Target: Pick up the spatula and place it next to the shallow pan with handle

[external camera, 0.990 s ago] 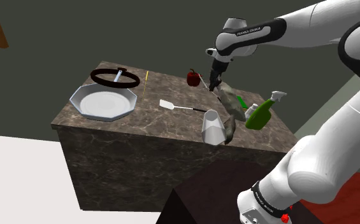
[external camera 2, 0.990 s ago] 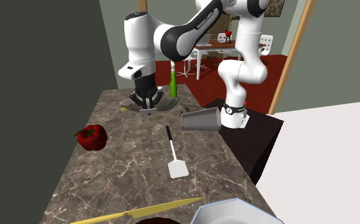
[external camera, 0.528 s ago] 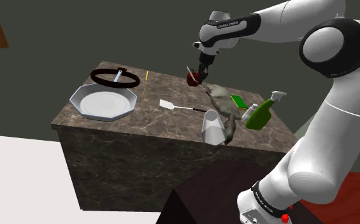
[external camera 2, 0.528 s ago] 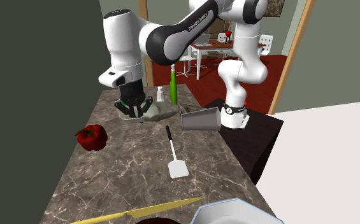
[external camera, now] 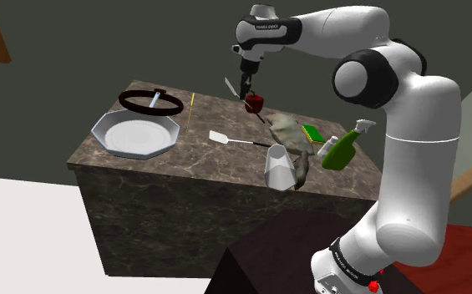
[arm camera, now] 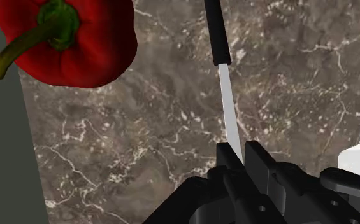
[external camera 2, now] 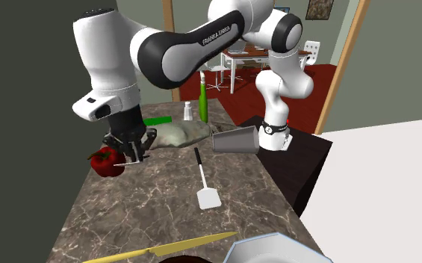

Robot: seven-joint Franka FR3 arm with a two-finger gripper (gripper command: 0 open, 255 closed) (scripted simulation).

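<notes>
Dark pan (external camera: 150, 101) sits at the left of the counter (external camera: 192, 159); the white spatula (external camera: 225, 139) lies mid-counter, untouched. Right of it, above a red pepper (external camera: 254, 103), the gripper (external camera: 244, 88) hangs, its fingers (arm camera: 261, 162) pinched on a thin black-handled blade (arm camera: 226, 95). Best to set that down, spread the fingers, then take the spatula's shaft squarely.

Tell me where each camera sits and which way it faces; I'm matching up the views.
Shoulder view: beside the stand, looking down and left over the counter; stand and whole arm show.
Second exterior view: at the counter's opposite end, facing the robot; arm and gripper show.
Wrist view: on the hand, looking down at the counter; its fingers clasp a black-handled blade.
All three share the red pepper and spatula.
</notes>
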